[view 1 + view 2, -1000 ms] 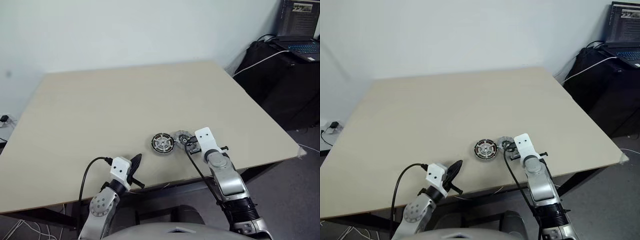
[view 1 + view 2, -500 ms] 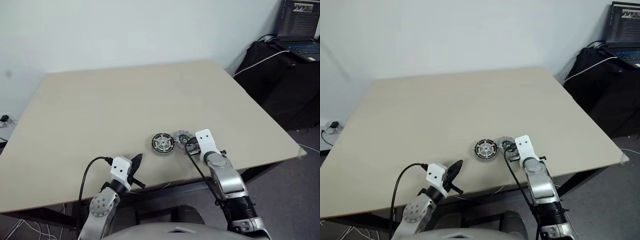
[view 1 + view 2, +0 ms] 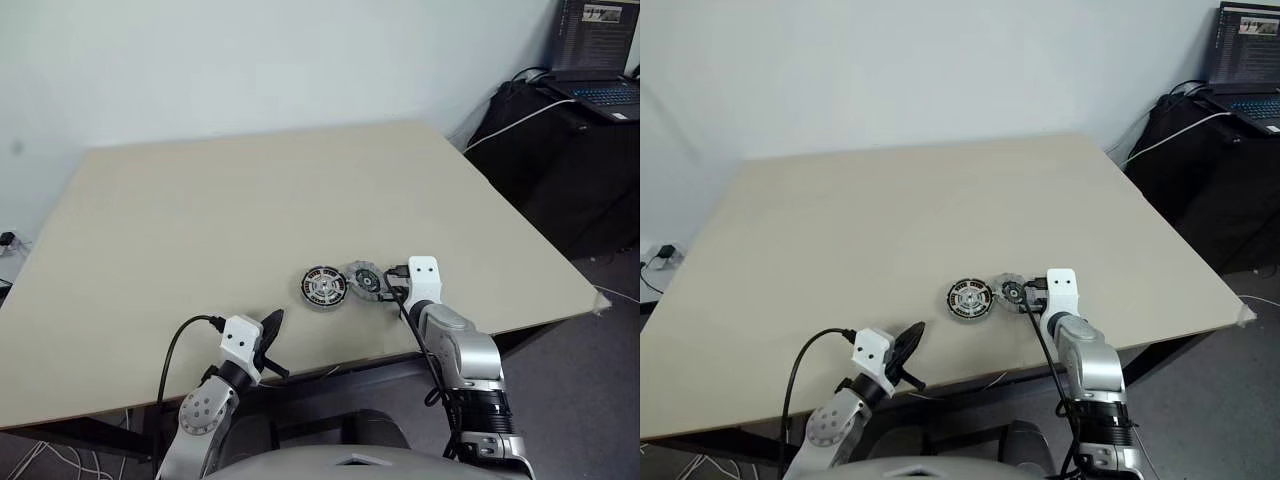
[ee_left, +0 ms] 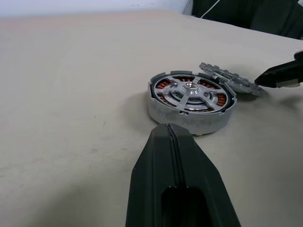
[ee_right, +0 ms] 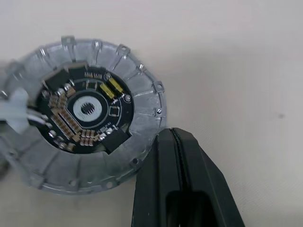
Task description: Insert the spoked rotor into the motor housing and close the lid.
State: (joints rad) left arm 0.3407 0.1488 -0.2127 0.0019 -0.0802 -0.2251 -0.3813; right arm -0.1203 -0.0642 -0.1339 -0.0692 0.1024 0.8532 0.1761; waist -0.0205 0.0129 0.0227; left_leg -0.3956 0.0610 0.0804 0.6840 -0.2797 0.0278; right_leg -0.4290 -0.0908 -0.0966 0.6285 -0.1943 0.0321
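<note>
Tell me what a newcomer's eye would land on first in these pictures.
The round silver motor housing, with copper windings showing under a spoked silver rotor seated in it, lies near the beige table's front edge. Beside it, toward the right arm, the ribbed grey metal lid shows a dark circuit board, with the shut right gripper at its rim. The shut left gripper points at the housing.

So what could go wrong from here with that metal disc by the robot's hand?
1. The right gripper is shut, its tip at the rim of the lid. A push might slide the lid instead of lifting it.
2. The lid leans tilted against the motor housing, where the spoked rotor already sits. It could drop on crooked.
3. These parts lie near the table edge. A hard shove could send them off.
</note>
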